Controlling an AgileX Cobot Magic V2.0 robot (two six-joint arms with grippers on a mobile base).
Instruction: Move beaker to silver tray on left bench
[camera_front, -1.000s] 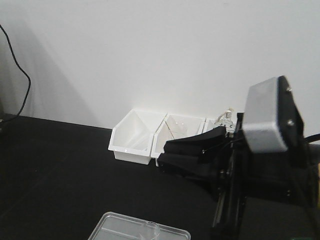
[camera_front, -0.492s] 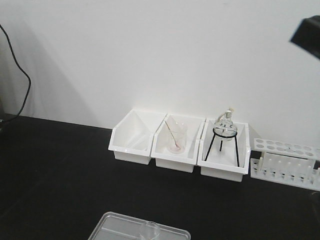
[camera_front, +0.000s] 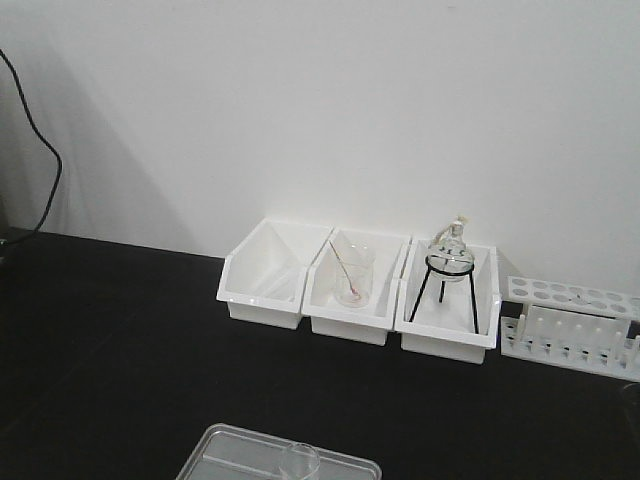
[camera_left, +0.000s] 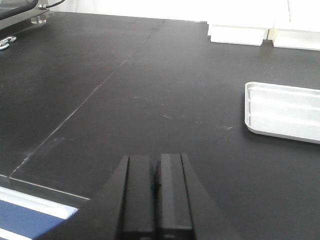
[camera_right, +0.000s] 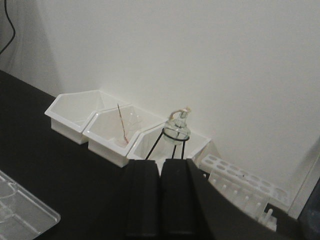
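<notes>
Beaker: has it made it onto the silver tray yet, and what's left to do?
Done, by the look of it: the beaker stands inside the silver tray on the left bench. In hand: nothing. The left gripper and right gripper are both shut and empty. Left: probably only a check, since the front view crops the tray at its bottom edge.

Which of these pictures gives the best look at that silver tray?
The left wrist view: the left part of the silver tray shows on the black bench, cut only at the right edge. The front view catches only its far part, and the right wrist view only a cropped corner of it.
</notes>
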